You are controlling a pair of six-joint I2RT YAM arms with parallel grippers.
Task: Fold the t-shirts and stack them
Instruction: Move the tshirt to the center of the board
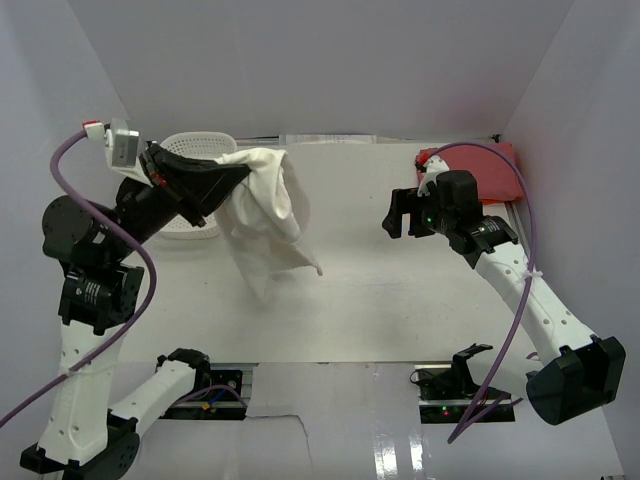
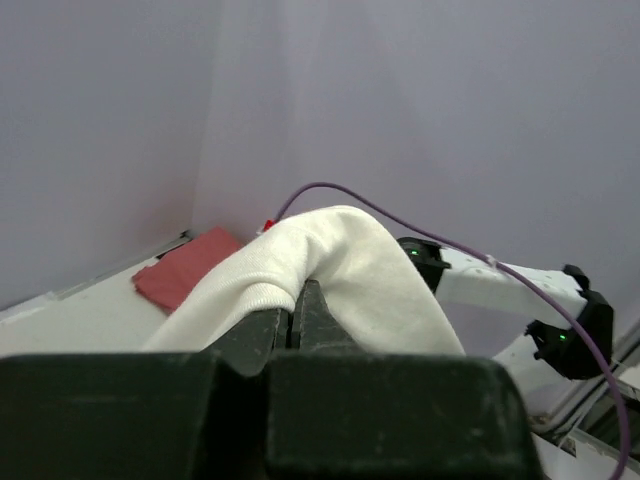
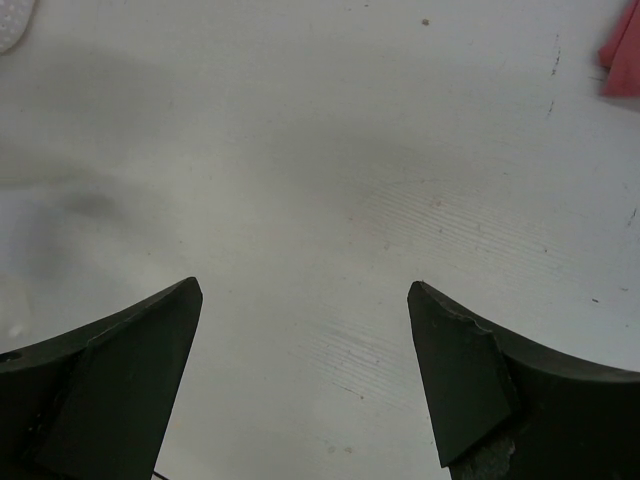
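The cream-white t-shirt hangs bunched in the air over the table's left half, its lowest corner trailing toward the middle. My left gripper is raised and shut on the shirt's upper edge. In the left wrist view the cloth drapes over the closed jaws of that gripper. The red t-shirt lies folded flat at the back right corner, also seen as the red shirt beyond the cloth. My right gripper hovers open just left of the red shirt, over bare table, with nothing between its fingers.
A white mesh basket stands at the back left, partly behind the left arm. White walls enclose the table on three sides. A corner of the red shirt shows at the top right of the right wrist view.
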